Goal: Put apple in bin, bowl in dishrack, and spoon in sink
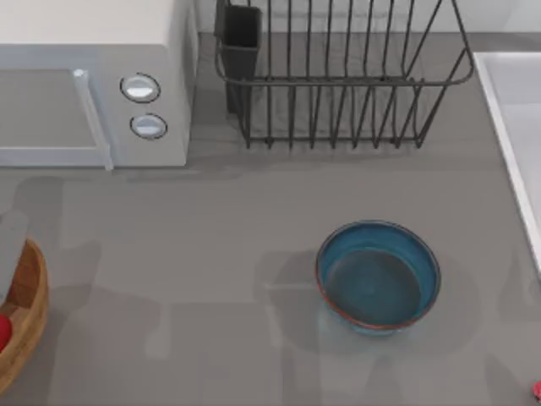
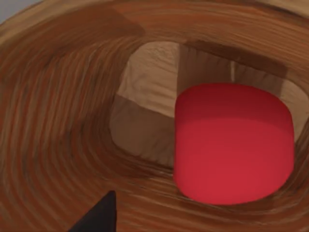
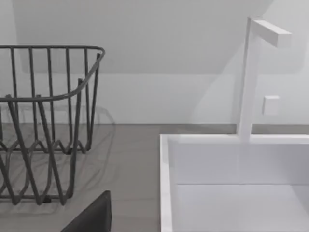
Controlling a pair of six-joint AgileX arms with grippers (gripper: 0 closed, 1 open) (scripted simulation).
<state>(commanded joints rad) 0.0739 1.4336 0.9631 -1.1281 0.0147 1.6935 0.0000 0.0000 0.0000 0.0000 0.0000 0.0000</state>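
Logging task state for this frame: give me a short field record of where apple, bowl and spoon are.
apple: inside the wooden bin, red lump on its floor
bowl: blue bowl on the table, in front of the dishrack, not in it
spoon: red tip at the table's right front edge, outside the sink
steps done: apple only

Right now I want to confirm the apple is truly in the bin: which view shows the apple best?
The left wrist view: the apple sits large and whole on the floor of the bin. The top view catches just a red sliver of it at the left edge, inside the bin's wall.
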